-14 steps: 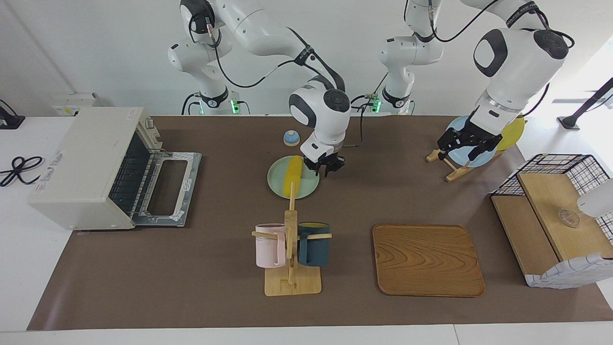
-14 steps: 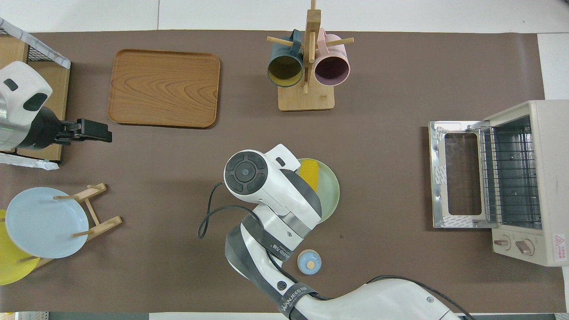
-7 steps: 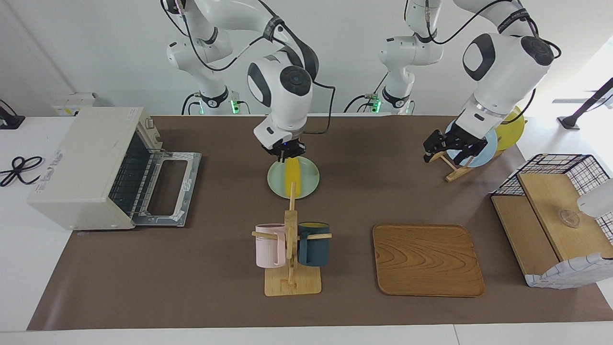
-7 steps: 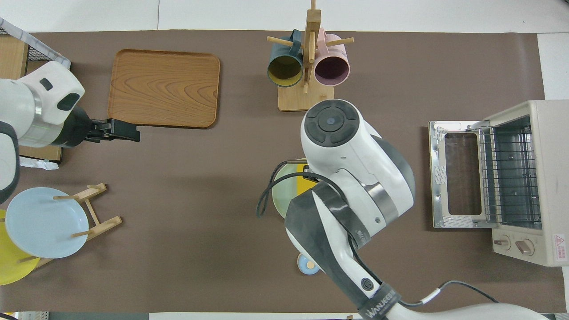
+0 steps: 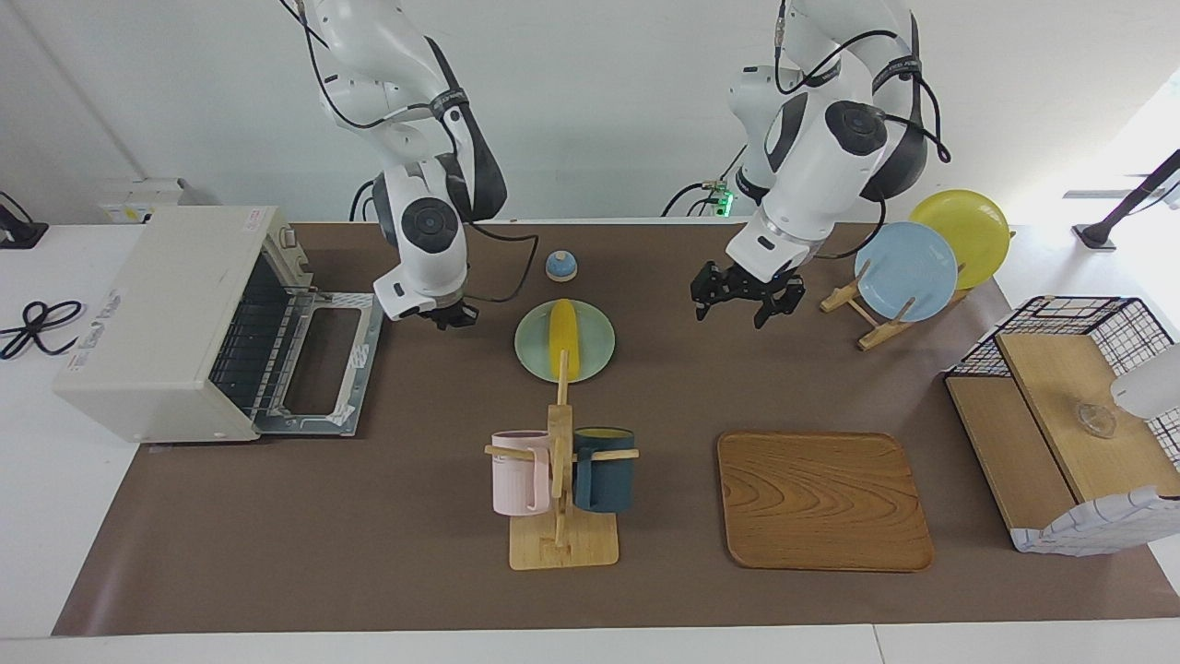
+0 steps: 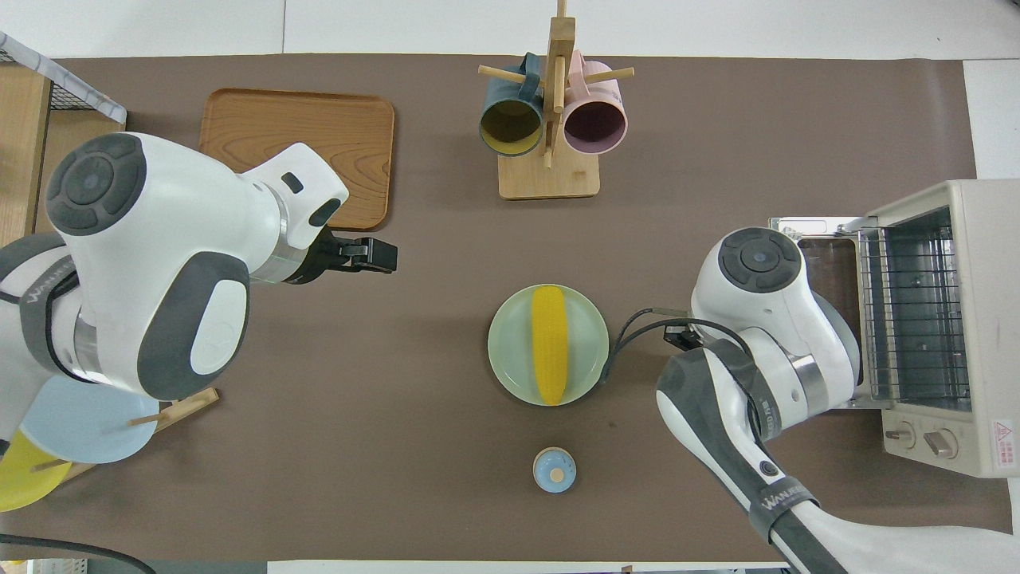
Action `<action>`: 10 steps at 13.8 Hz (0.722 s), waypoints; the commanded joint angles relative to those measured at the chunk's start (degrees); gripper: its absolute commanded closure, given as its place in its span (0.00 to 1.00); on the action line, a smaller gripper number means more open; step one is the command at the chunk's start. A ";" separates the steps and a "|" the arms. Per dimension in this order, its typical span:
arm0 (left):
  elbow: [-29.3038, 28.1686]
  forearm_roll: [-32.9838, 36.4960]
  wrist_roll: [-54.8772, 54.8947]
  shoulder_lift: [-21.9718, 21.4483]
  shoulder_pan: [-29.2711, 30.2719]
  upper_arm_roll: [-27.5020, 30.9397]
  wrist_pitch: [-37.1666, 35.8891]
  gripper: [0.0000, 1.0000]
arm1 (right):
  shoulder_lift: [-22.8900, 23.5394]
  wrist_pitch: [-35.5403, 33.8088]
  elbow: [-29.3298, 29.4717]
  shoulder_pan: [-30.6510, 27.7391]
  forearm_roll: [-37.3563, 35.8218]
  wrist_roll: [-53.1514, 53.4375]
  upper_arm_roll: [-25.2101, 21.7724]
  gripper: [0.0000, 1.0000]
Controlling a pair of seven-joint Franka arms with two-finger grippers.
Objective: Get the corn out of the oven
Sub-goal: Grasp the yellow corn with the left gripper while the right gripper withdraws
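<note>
On the pale green plate (image 5: 590,355) mid-table lies the corn (image 5: 562,337), out of the oven (image 5: 175,318).

The oven sits at the right arm's end of the table (image 5: 369,553), its door (image 5: 323,369) folded down flat and the wire rack (image 6: 912,311) bare. The right end effector (image 5: 449,318) hangs over the table between the open door and the plate, touching neither; whether its fingers are spread or pressed together cannot be told. The left end effector (image 5: 745,300) hangs over bare table between the plate and the plate rack (image 5: 862,318), fingers spread and gripping nothing. A small blue bell (image 5: 560,266) stands nearer to the robots than the plate; the mug stand (image 5: 560,480) and wooden tray (image 5: 820,498) lie farther out.
</note>
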 commanded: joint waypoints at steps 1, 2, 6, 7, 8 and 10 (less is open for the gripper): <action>-1.82 -0.75 -0.76 -0.93 -2.61 0.88 2.18 0.00 | -3.73 4.25 -7.06 -1.83 -2.84 -0.82 0.73 1.00; -2.35 -0.75 -2.16 -0.75 -4.10 0.97 3.32 0.00 | -3.82 3.64 -7.15 -1.84 -4.15 -1.08 0.65 1.00; -6.13 -0.75 -9.10 1.79 -14.37 1.05 13.49 0.00 | -4.52 4.07 -8.99 -4.12 -6.44 -1.00 0.65 1.00; -6.22 -0.75 -9.99 2.85 -16.58 1.06 14.91 0.00 | -4.69 4.33 -9.52 -4.30 -6.71 -1.00 0.65 1.00; -6.22 -0.75 -10.35 3.90 -18.51 1.06 15.62 0.00 | -5.04 4.60 -10.22 -5.08 -7.32 -1.00 0.73 1.00; -6.13 -0.66 -10.79 6.53 -22.29 1.23 18.34 0.00 | -5.13 4.69 -10.40 -5.70 -8.37 -1.17 0.73 1.00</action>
